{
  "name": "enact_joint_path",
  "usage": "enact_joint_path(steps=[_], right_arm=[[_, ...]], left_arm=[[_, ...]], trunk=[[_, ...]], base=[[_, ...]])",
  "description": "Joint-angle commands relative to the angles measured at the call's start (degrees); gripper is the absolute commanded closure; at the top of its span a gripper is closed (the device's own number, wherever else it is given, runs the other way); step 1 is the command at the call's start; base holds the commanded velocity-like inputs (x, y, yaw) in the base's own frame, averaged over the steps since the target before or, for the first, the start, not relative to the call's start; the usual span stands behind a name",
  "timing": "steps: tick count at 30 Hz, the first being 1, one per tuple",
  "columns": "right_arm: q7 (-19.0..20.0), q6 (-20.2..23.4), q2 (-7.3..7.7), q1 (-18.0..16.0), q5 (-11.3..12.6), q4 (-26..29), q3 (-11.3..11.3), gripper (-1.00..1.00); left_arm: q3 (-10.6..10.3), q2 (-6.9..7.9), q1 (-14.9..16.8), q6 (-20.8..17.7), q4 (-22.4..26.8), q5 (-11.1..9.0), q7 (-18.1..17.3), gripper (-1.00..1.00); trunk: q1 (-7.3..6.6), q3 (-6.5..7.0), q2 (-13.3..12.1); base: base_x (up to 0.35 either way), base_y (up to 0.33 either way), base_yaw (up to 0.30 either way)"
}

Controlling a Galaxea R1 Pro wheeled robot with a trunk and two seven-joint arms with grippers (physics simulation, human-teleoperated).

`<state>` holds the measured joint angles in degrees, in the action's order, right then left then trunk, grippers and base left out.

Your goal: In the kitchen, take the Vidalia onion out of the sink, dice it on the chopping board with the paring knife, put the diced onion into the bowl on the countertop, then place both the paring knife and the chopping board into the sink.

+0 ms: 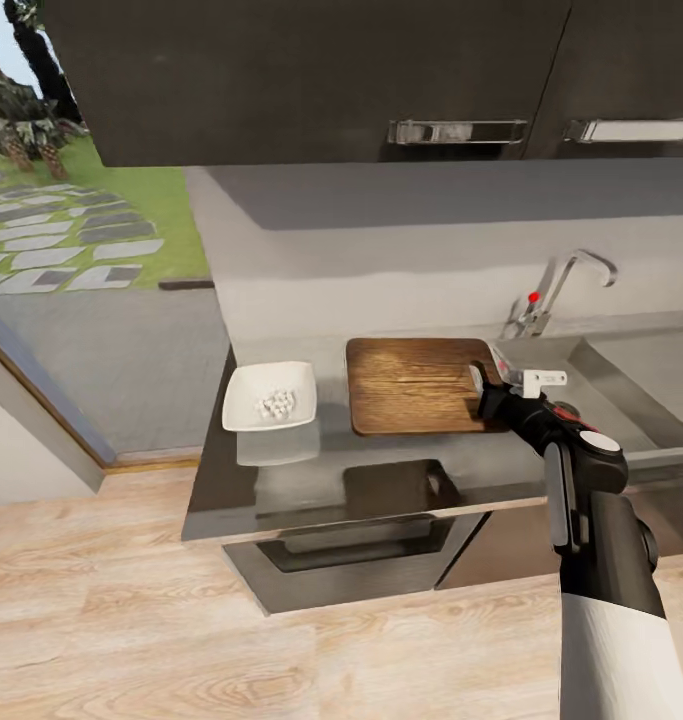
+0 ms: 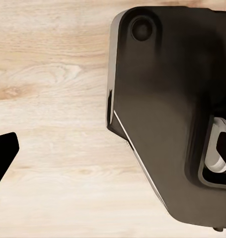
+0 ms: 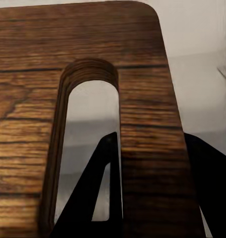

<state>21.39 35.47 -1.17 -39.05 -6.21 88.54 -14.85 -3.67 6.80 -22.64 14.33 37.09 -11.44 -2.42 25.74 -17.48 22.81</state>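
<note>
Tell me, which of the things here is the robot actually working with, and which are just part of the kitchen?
Part of the job:
chopping board
bowl holding white diced pieces
sink
countertop
right gripper, a finger through the board's handle slot

Just there:
tap
upper cabinets
wooden floor

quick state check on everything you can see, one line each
board: held up by the right hand above the counter beside the sink, bare on top
bowl: upright on the counter, white diced bits inside
right hand: at the board's slot end, one finger through the slot, one outside the edge; grip looks closed on the strip between
left hand: over wood floor, state unclear
tap: no water seen
</note>
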Motion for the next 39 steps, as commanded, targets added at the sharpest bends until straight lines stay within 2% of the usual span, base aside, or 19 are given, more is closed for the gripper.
enact_joint_path(steps=[1, 26, 30, 34, 36, 39], right_arm=[[0.6, 0.2, -0.06, -0.1, -0.4, 0.1, -0.1, 1.0], [0.1, 0.3, -0.15, -0.1, -0.4, 0.1, -0.1, 1.0], [-4.4, 0.7, -0.18, -0.1, -0.4, 0.1, 0.0, 1.0], [-6.7, 1.1, -0.34, -0.1, -0.5, 0.0, -0.1, 1.0], [-10.4, 1.3, -0.48, -0.1, -0.4, 0.0, -0.1, 1.0], [-18.9, 1.4, -1.35, -0.1, 0.0, 0.0, -0.2, 1.0]], left_arm=[[-0.2, 0.06, 0.0, 0.1, 0.1, -0.6, -0.1, -1.0], [-0.2, 0.06, 0.0, 0.1, -0.4, -0.6, 0.0, -1.0], [-0.2, 0.06, 0.0, 0.1, -0.4, -0.6, 0.0, -1.0], [-0.2, 0.06, 0.0, 0.1, -0.6, -0.6, 0.0, -1.0], [-0.2, 0.05, 0.0, 0.1, -0.8, -0.6, 0.0, -1.0], [-0.2, 0.06, 0.0, 0.1, -0.9, -0.6, 0.0, -1.0]], trunk=[[0.04, -0.09, 0.1], [0.04, -0.09, 0.1], [0.04, -0.09, 0.1], [0.04, -0.09, 0.1], [0.04, -0.09, 0.1], [0.04, -0.09, 0.1]], base=[[0.082, -0.316, 0.0], [0.063, -0.316, 0.0], [0.0, -0.316, 0.0], [0.0, -0.316, 0.0], [0.0, -0.316, 0.0], [0.0, -0.316, 0.0]])
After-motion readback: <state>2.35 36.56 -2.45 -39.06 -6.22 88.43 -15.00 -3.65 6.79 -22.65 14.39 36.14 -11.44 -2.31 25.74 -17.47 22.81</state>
